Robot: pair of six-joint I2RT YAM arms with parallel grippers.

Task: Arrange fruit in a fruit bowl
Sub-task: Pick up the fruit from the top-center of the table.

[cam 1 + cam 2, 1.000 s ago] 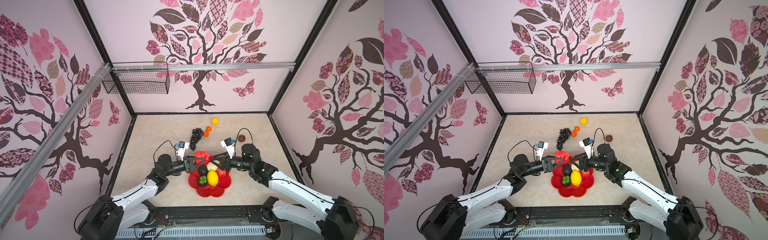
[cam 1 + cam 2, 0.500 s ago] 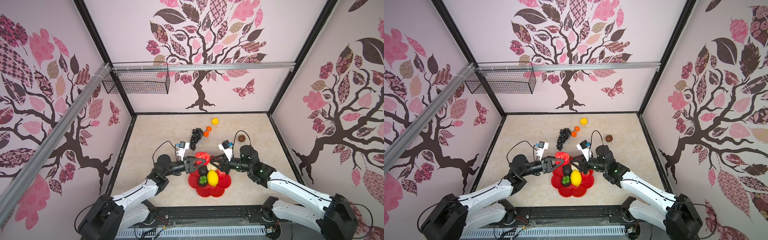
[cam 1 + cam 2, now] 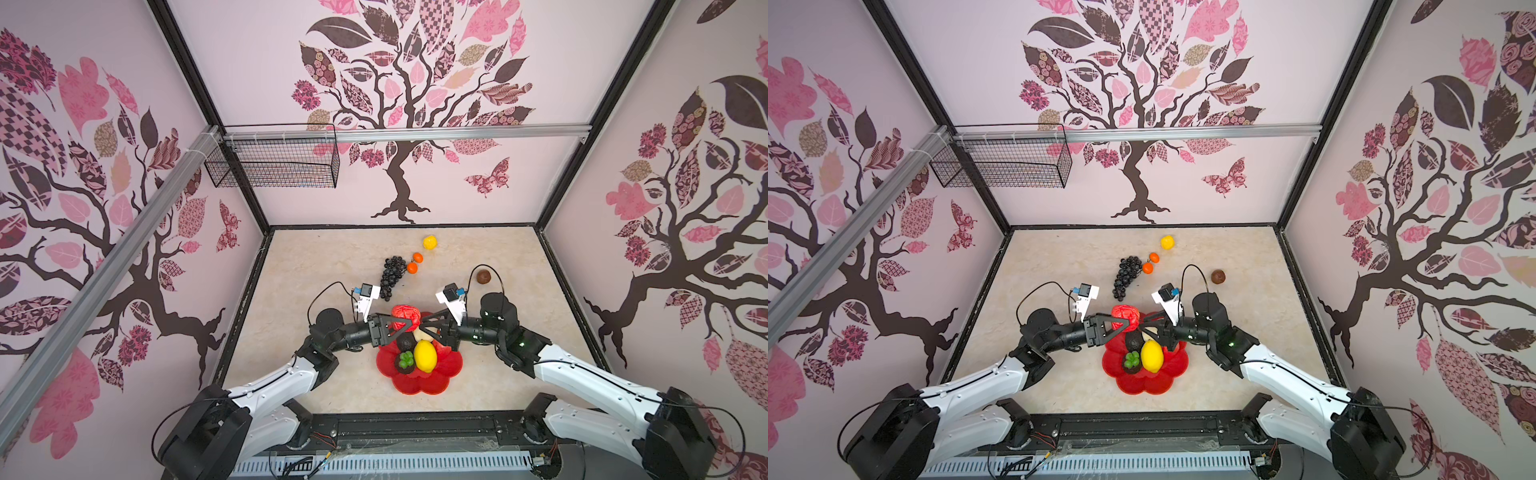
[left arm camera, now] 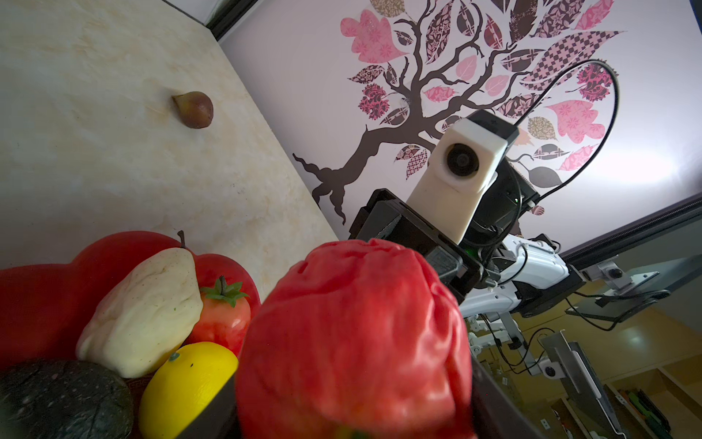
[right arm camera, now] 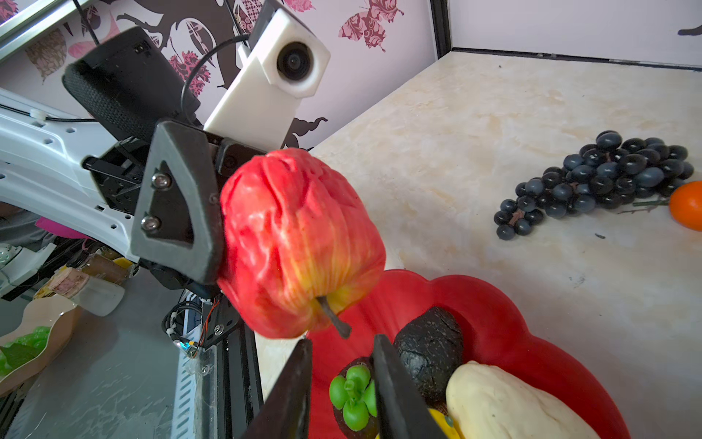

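In both top views, my left claw [image 3: 409, 323] clamped on the red apple [image 3: 404, 312], held at the far edge of the red fruit bowl [image 3: 419, 384], lemon [image 3: 425, 354] inside, left wrist view, apple up close, cream pear [image 4: 144, 311] in the bowl, right wrist view, my right claw [image 5: 340, 344] slightly apart, empty, tips just beside the apple's stem

Red apple [image 3: 404, 314] between left jaws, at fruit bowl [image 3: 428, 384] far rim

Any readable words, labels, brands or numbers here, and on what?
None can be read.
The red bowl and the left arm's wrist camera show no lettering.
The patterned roll beyond the table edge is too blurred to read.
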